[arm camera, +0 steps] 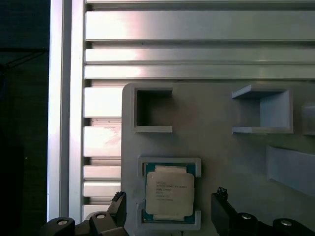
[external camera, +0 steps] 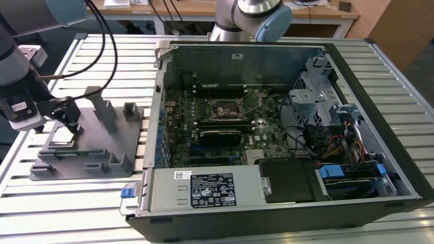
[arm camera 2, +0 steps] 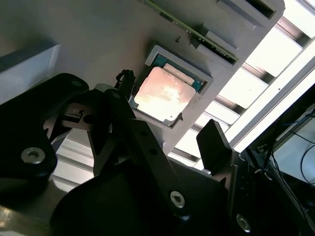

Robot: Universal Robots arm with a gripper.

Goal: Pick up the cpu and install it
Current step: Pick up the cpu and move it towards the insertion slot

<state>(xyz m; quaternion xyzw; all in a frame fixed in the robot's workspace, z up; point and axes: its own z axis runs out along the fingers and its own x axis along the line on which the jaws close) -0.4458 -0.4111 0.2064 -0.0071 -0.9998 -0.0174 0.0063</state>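
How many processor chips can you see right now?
1. The processor chip lies in a framed pocket of the grey holder, between the gripper's open fingers. Another could be hidden inside the computer case.

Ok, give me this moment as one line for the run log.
stage: pre-grasp | silvery-white square metal-topped cpu: seated in pocket of grey plastic fixture | jaws: open, one either side of cpu, not shut on it

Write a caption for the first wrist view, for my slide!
Open fingers hover on either side of the cpu, which sits in its pocket on the grey holder plate.
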